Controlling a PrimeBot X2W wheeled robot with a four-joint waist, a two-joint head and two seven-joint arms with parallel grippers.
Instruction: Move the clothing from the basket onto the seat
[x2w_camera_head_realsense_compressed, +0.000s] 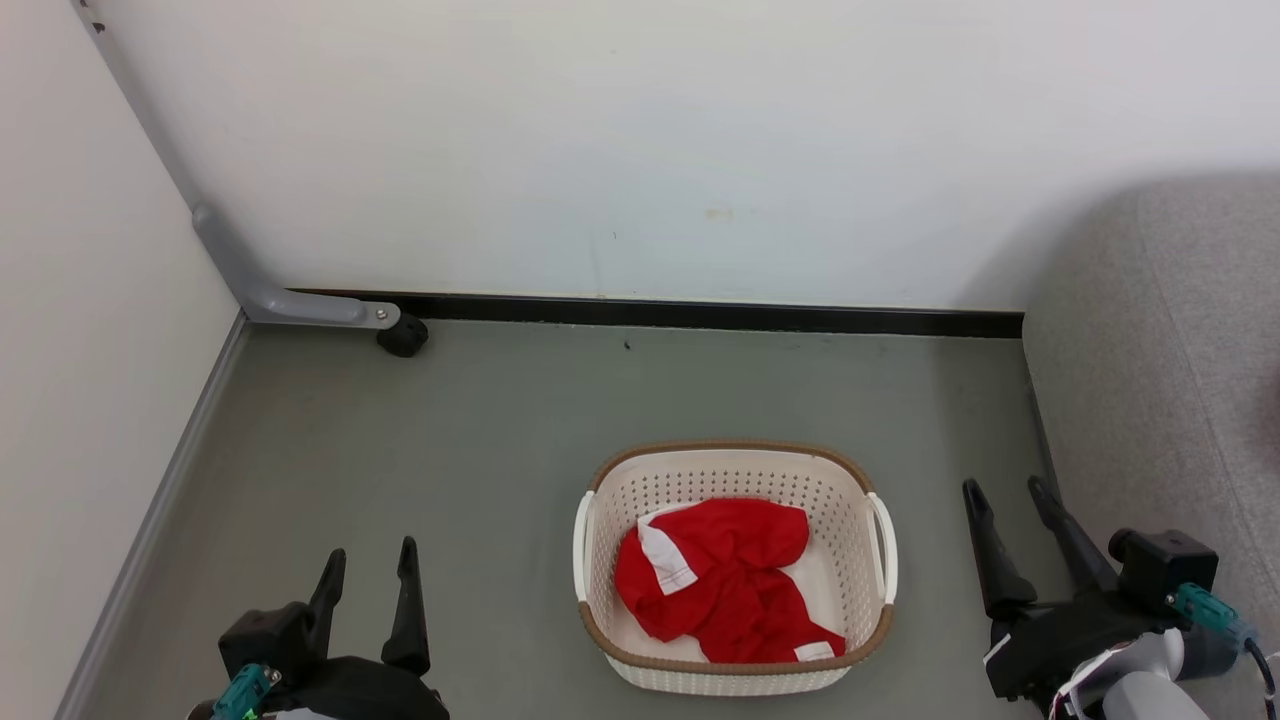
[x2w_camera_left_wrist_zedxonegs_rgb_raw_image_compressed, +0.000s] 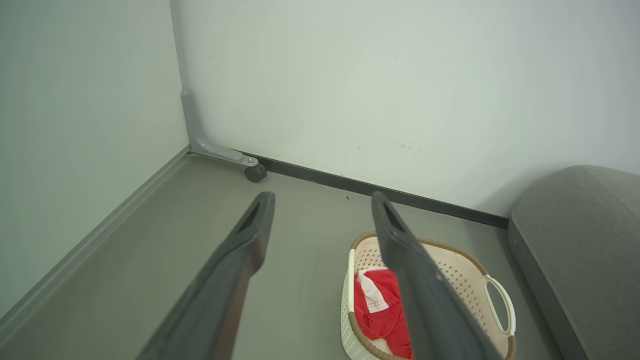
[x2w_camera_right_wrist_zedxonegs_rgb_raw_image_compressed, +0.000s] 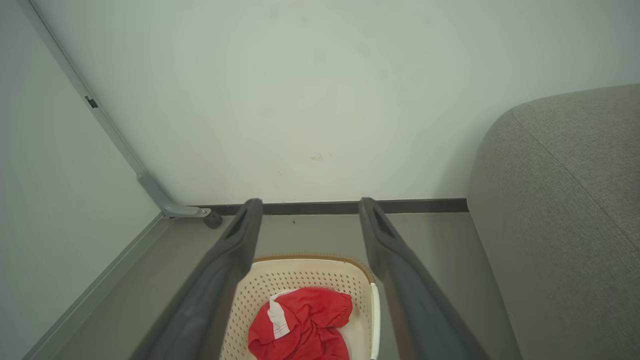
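The clothing (x2w_camera_head_realsense_compressed: 725, 580) lay crumpled in the basket (x2w_camera_head_realsense_compressed: 735, 447), a red heap covering most of its bottom and leaving a bare strip along the right wall. It had no clean heading. In the head view its long axis ran slantwise from the far left of the basket to the near right, with a white cuff (x2w_camera_head_realsense_compressed: 665, 555) turned toward the left handle and a small white label (x2w_camera_head_realsense_compressed: 815, 652) lying against the near rim. The basket stood on the grey floor (x2w_camera_head_realsense_compressed: 450, 450), its handles to left and right. The seat (x2w_camera_head_realsense_compressed: 1180, 380) rose just beyond its right side, apart from it.

The left gripper (x2w_camera_head_realsense_compressed: 372, 548) hovered over the floor, well to the left of the basket, fingers apart and holding nothing. The right gripper (x2w_camera_head_realsense_compressed: 1002, 484) hung between basket and seat, fingers likewise spread and empty.

The step in hand seemed to be the first reach. The right arm looked the better choice, being next to the seat. It would do well to come down over the heap's thick middle, pinch a bunched fold rather than the cuff, and lift above the rim before swinging right, so the light basket is not dragged along.
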